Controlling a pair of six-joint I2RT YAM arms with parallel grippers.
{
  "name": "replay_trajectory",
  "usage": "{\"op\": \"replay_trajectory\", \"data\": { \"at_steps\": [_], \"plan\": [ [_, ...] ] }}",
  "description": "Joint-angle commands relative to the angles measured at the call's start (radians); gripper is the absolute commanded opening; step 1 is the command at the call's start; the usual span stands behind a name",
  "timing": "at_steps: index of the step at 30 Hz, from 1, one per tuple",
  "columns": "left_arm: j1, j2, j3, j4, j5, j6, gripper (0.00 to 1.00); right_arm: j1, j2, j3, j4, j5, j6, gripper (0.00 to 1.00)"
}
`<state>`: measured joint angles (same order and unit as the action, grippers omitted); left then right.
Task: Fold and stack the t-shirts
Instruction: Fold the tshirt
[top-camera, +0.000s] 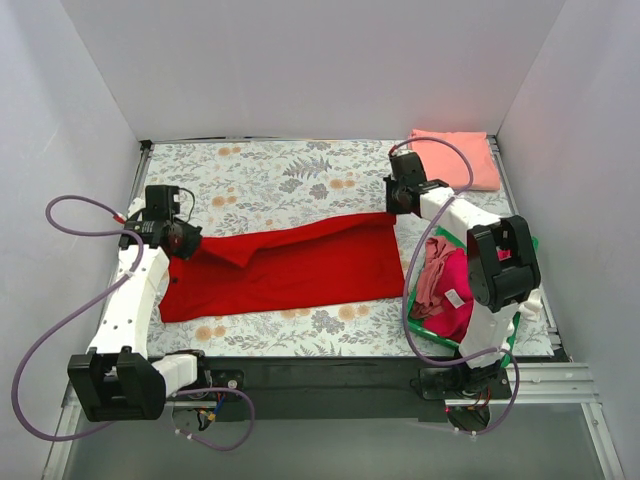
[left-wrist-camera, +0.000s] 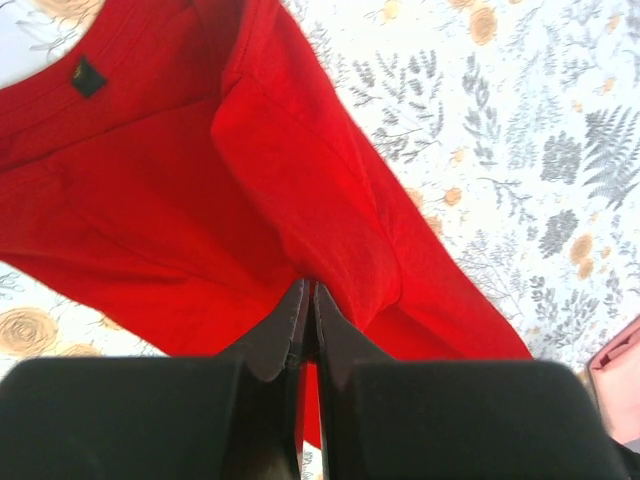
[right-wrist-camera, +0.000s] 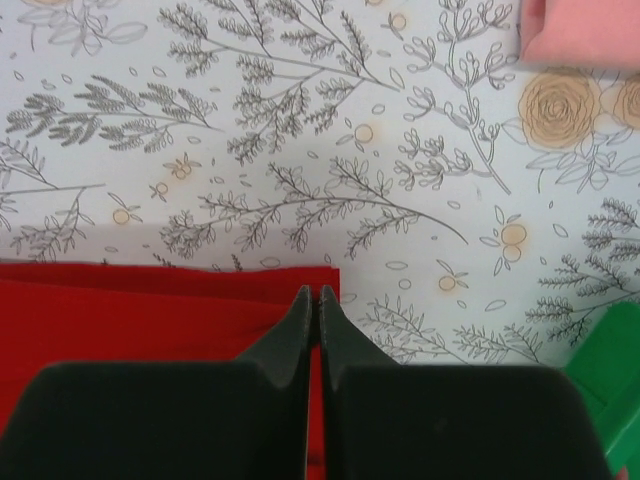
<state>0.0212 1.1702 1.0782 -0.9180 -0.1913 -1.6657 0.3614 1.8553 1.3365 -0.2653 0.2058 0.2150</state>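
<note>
Pinching the red t-shirt (top-camera: 290, 265) at its left end with the left gripper (top-camera: 183, 240), fingers pressed together on a raised fold of cloth beside the neckline. Clamping the opposite end with the right gripper (top-camera: 400, 200), closed to a sliver at the far right corner of the hem, apparently with a strip of red caught between the fingers. Stretched lengthwise across the middle of the floral counter (top-camera: 280, 180), far edge partly folded over, near edge lying flat. Folded flat at the far right corner: a salmon-pink t-shirt (top-camera: 455, 158). Heaped in the green bin (right-wrist-camera: 608, 372) at the near right, partly hidden by the right arm: a magenta t-shirt (top-camera: 458, 290) and a dusty pink t-shirt (top-camera: 435, 265).
</note>
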Motion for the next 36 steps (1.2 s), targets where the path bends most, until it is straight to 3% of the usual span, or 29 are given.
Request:
{"op": "replay_trajectory", "data": {
  "at_steps": [1,18,29,36],
  "plan": [
    [-0.004,-0.037,-0.034,-0.025,-0.025,-0.017,0.0,0.001,-0.077,-0.04,0.037,-0.009,-0.005,0.01],
    [-0.003,-0.081,-0.147,-0.007,-0.066,-0.046,0.0,0.001,-0.225,-0.23,0.057,-0.023,-0.009,0.01],
    [-0.003,0.094,0.103,0.099,-0.097,0.064,0.0,0.001,-0.28,-0.267,0.063,-0.045,-0.02,0.01],
    [-0.004,0.19,0.172,0.128,-0.085,0.116,0.0,0.001,-0.301,-0.273,0.063,-0.049,-0.026,0.01]
  ]
}}
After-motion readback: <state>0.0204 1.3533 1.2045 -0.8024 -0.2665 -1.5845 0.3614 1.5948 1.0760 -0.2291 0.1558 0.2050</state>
